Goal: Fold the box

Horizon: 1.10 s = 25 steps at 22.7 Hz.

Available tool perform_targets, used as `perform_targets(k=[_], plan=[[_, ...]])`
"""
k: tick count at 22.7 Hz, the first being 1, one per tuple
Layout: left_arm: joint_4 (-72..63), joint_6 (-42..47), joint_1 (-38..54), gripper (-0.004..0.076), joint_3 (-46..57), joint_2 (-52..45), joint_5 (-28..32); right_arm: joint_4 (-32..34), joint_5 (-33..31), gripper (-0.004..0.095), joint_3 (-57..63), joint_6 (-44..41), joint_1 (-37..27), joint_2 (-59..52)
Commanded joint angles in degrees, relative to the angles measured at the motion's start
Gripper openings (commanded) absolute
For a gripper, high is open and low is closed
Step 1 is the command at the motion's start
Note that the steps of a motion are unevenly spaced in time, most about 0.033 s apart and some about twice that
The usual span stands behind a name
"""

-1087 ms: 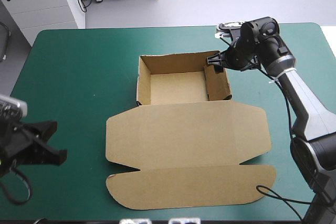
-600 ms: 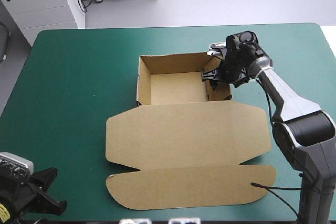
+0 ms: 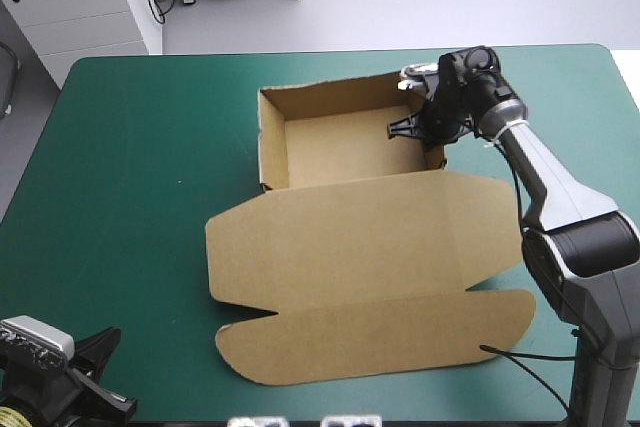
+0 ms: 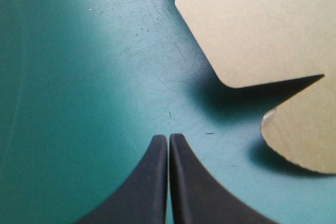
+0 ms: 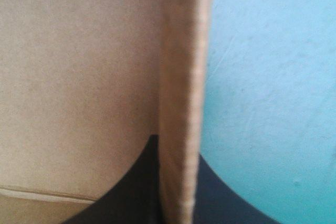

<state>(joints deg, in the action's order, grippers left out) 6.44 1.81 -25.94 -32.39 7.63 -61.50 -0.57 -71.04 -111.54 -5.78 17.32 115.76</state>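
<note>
The brown box lies mid-table as an open tray with its lid spread flat toward the near edge. My right gripper is at the tray's right wall, shut on it. In the right wrist view that wall's edge runs straight between the black fingers, one on the inside and one on the outside. My left gripper sits low at the table's near left corner, apart from the box. Its fingers are shut in a point over bare teal-green cover, with the lid's rounded left corners ahead and to one side.
Bare teal-green cover lies left of the box and along the far edge. A white cabinet stands beyond the table's far left corner.
My right gripper has gone from open at the tray's right wall to shut on it. The box has shifted and turned slightly. The left arm drew back to the near left corner.
</note>
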Motion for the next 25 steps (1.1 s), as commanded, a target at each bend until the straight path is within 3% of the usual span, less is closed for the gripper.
perform_targets(k=[1,6,11,17,25], plan=[[0.30,0.04,-0.35,-0.0008,-1.36,0.96,3.96,-0.12,-0.48,-0.0019,-5.61,1.24,-3.37,-8.44],[0.41,0.04,-0.35,-0.0008,-1.26,0.96,3.20,0.17,-0.48,-0.0019,-7.72,3.72,-18.35,-16.56],[0.41,0.04,-0.35,-0.0008,-1.15,0.96,3.20,0.17,-0.48,-0.0019,-7.61,5.29,-30.47,-15.44],[0.41,0.04,-0.35,-0.0008,-1.15,0.96,3.07,3.93,-0.48,-0.0019,-7.61,7.06,-36.41,-11.30],[0.41,0.04,-0.35,-0.0008,-1.15,0.96,2.51,5.20,-0.34,-0.0019,-7.61,7.43,-38.35,-4.96]])
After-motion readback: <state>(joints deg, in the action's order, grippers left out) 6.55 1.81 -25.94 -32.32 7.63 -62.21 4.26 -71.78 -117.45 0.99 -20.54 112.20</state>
